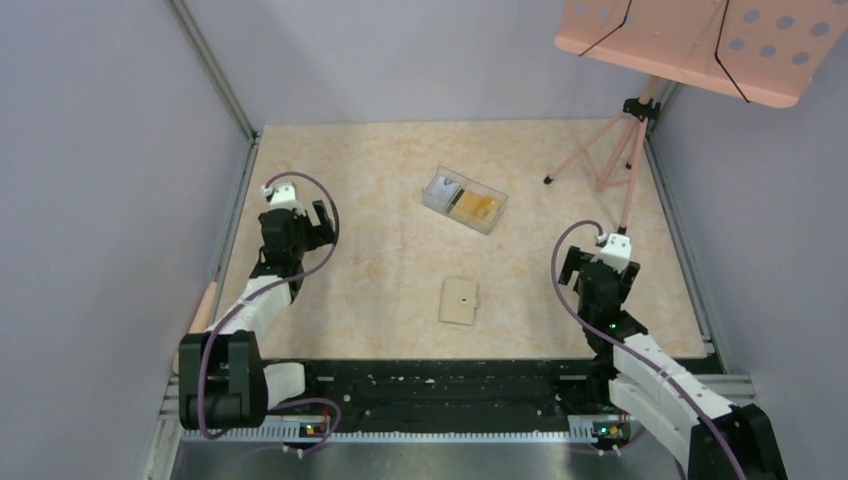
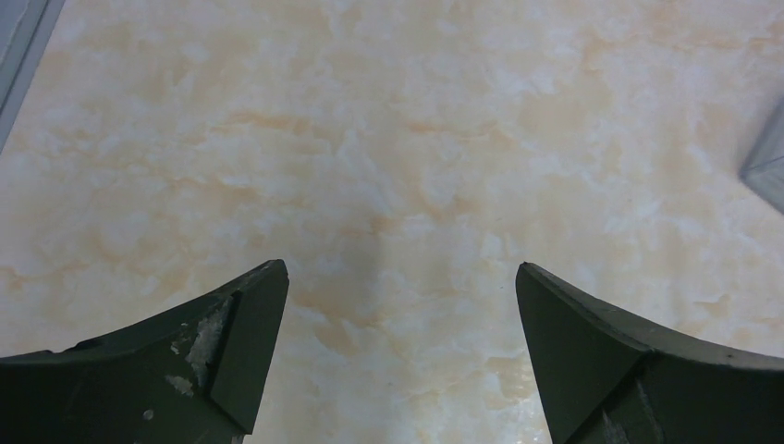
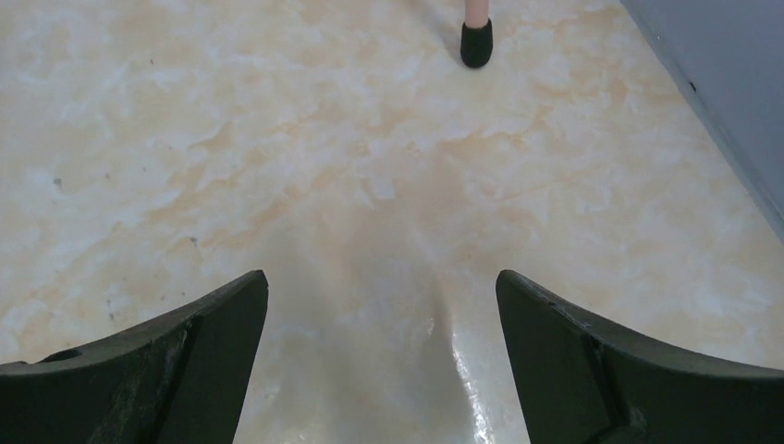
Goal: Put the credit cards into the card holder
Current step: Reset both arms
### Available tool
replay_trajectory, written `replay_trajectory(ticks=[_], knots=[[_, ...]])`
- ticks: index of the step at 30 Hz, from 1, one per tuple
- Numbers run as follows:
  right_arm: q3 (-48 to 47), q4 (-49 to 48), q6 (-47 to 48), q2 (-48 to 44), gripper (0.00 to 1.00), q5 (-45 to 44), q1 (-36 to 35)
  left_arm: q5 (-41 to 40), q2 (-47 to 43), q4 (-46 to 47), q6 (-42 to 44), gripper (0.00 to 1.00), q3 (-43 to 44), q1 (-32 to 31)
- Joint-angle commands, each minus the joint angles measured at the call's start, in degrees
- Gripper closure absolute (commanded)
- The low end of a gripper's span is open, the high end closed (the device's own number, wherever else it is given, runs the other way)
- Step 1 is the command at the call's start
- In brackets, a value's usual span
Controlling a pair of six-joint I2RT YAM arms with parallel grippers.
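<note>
The beige-tan card holder (image 1: 459, 301) lies closed and flat on the table, near the front middle, its snap dot up. Golden-yellow credit cards (image 1: 474, 206) lie inside a clear plastic box (image 1: 464, 199) further back in the middle. My left gripper (image 1: 318, 222) is open and empty at the left, well apart from both; its wrist view (image 2: 399, 277) shows only bare table between the fingers. My right gripper (image 1: 590, 262) is open and empty at the right; its wrist view (image 3: 381, 282) shows bare table between the fingers.
A pink perforated tray on a tripod stand (image 1: 610, 150) stands at the back right; one black tripod foot (image 3: 476, 43) shows ahead of my right gripper. Grey walls close in the table on the left, back and right. The box corner (image 2: 767, 162) shows at the left wrist view's right edge.
</note>
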State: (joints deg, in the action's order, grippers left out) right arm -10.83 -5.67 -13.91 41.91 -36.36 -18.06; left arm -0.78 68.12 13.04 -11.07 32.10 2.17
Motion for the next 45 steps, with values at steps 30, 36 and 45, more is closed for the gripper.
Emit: replay_trajectory(ticks=[30, 36, 45], knots=[[0.5, -64.9, 11.2, 41.3, 0.02, 26.8, 17.0, -7.4, 15.9, 47.5, 9.1, 0.01, -14.9, -0.4], [0.3, -63.5, 11.5, 41.2, 0.01, 27.5, 17.0, -7.3, 16.2, 48.3, 9.1, 0.01, -14.9, -0.4], [0.4, -63.9, 11.5, 41.2, 0.01, 27.5, 17.0, -7.3, 16.2, 48.2, 9.1, 0.01, -14.8, -0.4]])
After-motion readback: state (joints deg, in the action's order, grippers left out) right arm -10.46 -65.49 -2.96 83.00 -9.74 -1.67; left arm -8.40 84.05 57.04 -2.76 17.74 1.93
